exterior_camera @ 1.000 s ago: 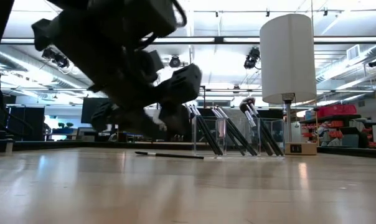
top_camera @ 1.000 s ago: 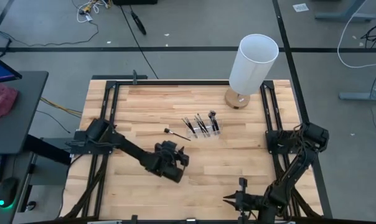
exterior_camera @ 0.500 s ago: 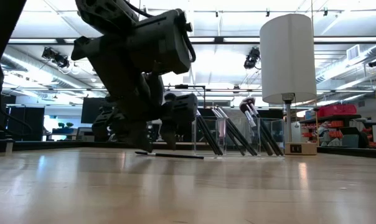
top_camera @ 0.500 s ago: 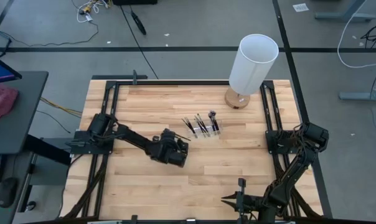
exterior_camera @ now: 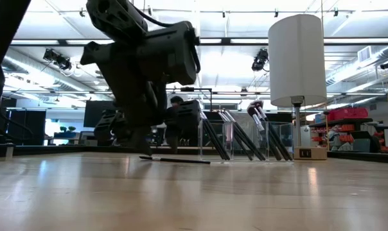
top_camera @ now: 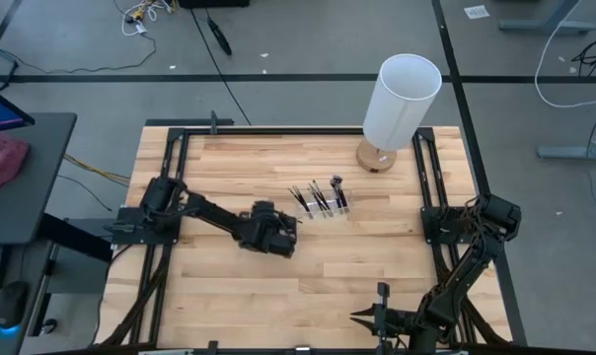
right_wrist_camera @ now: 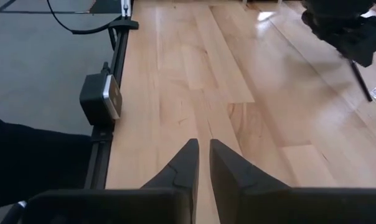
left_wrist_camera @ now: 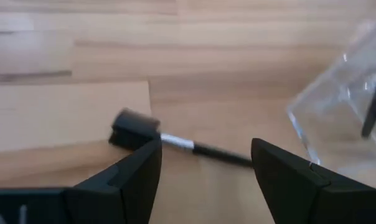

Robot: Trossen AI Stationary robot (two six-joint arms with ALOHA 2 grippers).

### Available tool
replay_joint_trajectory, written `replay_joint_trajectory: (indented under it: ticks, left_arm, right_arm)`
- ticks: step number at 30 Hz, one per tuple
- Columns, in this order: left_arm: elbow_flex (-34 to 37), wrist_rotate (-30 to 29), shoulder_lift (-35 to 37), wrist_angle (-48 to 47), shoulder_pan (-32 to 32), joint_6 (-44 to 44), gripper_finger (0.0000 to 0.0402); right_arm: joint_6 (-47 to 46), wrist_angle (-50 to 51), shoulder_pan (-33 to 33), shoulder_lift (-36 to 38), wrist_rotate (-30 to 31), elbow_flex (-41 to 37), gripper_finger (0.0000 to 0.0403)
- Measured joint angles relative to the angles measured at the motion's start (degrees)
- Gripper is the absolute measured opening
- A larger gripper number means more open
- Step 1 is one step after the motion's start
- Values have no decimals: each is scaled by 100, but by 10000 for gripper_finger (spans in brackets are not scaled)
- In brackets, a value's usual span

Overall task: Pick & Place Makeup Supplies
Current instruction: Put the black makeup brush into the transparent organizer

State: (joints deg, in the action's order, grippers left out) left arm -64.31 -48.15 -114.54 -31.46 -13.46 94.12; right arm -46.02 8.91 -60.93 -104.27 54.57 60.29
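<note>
Loose makeup brush (left_wrist_camera: 175, 142) between spread left hand (left_wrist_camera: 203, 177) fingers

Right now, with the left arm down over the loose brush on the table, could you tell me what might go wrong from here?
1. The loose brush lies flat on the table between the open left tool fingers; they could scrape the wood or nudge the thin handle aside.
2. The clear holder of brushes stands close beside that tool, so a sideways move might bump or tip it.
</note>
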Motion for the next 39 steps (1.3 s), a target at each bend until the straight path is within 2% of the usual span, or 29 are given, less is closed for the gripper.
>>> replay_joint_trajectory:
  ticks: [9,17,26,32,36,39]
  left_arm:
    - [0,-61,-64,-15,259,171,252]
    - [-14,69,-162,-459,89,152,252]
    - [-7,404,-119,-1367,-336,10,252]
    - [4,743,186,-1921,-749,-47,252]
    - [4,857,461,-2443,-1139,222,252]
    - [4,1150,658,-2759,-1469,577,252]
  right_arm:
    - [0,-48,2,0,-2,0,41]
    - [2,-108,0,0,-4,0,41]
    - [2,-127,0,0,-4,0,41]
    - [2,-128,17,0,-4,0,41]
    - [2,-151,20,0,-2,0,41]
    - [4,-176,31,0,-3,0,41]
